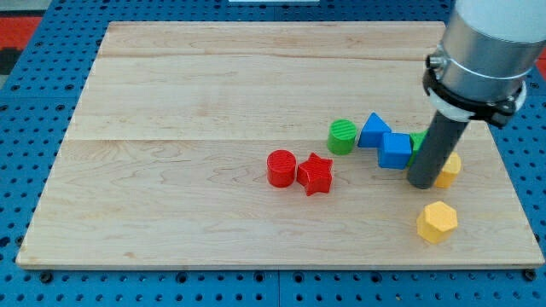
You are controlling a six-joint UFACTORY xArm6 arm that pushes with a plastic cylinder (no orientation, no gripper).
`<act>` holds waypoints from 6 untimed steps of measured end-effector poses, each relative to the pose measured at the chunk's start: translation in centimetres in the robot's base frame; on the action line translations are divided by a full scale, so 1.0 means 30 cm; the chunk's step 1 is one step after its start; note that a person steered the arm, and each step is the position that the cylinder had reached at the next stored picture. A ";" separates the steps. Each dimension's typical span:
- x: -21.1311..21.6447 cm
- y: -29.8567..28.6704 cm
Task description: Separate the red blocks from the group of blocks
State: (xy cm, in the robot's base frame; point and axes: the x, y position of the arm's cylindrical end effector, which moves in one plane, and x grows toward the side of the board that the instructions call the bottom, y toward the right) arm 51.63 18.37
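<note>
A red cylinder (281,168) and a red star (315,174) touch each other near the board's middle, left of the other blocks. A green cylinder (342,136), a blue triangle (373,130) and a blue cube (395,150) form a row to their right. My tip (421,183) rests on the board just right of the blue cube. The rod hides most of a green block (417,140) and part of a yellow block (450,170). A yellow hexagon (437,222) lies alone below my tip.
The blocks lie on a light wooden board (171,170) that sits on a blue pegboard (34,119). The arm's grey body (490,51) fills the view's top right corner.
</note>
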 end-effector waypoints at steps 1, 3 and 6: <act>-0.053 -0.127; -0.072 -0.275; -0.382 -0.525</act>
